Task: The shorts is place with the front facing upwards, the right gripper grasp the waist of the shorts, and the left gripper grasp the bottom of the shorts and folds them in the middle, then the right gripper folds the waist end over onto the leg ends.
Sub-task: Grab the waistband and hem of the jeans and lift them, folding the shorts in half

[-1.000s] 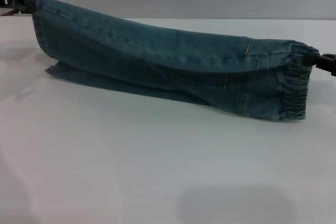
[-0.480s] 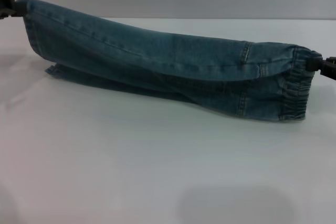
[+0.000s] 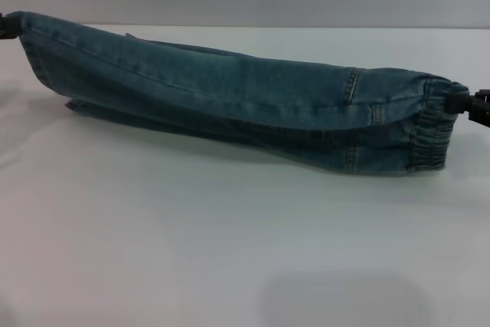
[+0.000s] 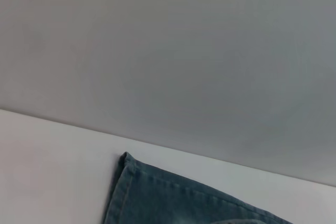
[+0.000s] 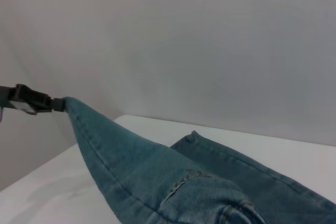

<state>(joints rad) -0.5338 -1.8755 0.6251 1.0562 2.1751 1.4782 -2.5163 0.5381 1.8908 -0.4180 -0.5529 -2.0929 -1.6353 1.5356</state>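
The shorts [image 3: 230,105] hang stretched above the white table [image 3: 230,250]. The left gripper [image 3: 6,27] pinches the bottom of the shorts [image 3: 34,47]; the right gripper [image 3: 476,105] pinches the waist end [image 3: 429,124].

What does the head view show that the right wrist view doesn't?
Only the head view shows the whole length of the shorts stretched between both ends: the gathered waist end held at the right gripper, and the lower layer resting on the table. Only the right wrist view shows the wall behind the left gripper and that gripper stretched out clearly, pinching a leg end. Both show blue denim lifted above the white table, with the left gripper gripping its far end.
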